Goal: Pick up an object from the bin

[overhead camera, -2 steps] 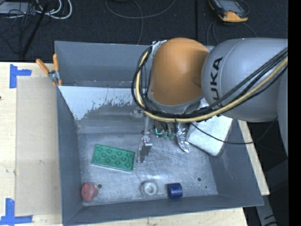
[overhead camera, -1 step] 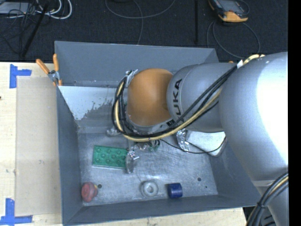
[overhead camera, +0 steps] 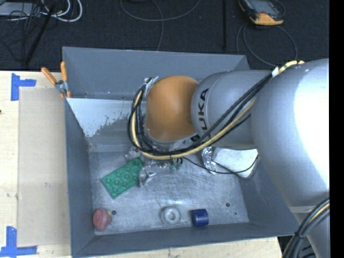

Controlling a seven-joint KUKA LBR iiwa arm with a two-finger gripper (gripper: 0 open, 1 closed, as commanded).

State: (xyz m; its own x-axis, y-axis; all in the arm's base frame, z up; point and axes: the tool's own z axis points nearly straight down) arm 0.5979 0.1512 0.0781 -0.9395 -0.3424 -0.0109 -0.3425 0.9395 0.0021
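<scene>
Silver arm [overhead camera: 290,144] low over the bin [overhead camera: 77,176], its hand [overhead camera: 146,172] at a green plate [overhead camera: 122,178].
Reaching in from the right, the arm ends in an orange cover [overhead camera: 169,109] wound with black and yellow cables. The hand below it sits at the right end of the green plate, a flat studded board lying slantwise on the bin floor, left of centre. Whether the hand is spread, pressed together or pinching the plate cannot be told, nor whether it touches the plate. Along the near side lie three other things, well apart from the hand: a reddish lump [overhead camera: 101,219] in the near left corner, a grey ring [overhead camera: 171,215] about the middle, and a blue cap [overhead camera: 199,217] just right of the ring.
</scene>
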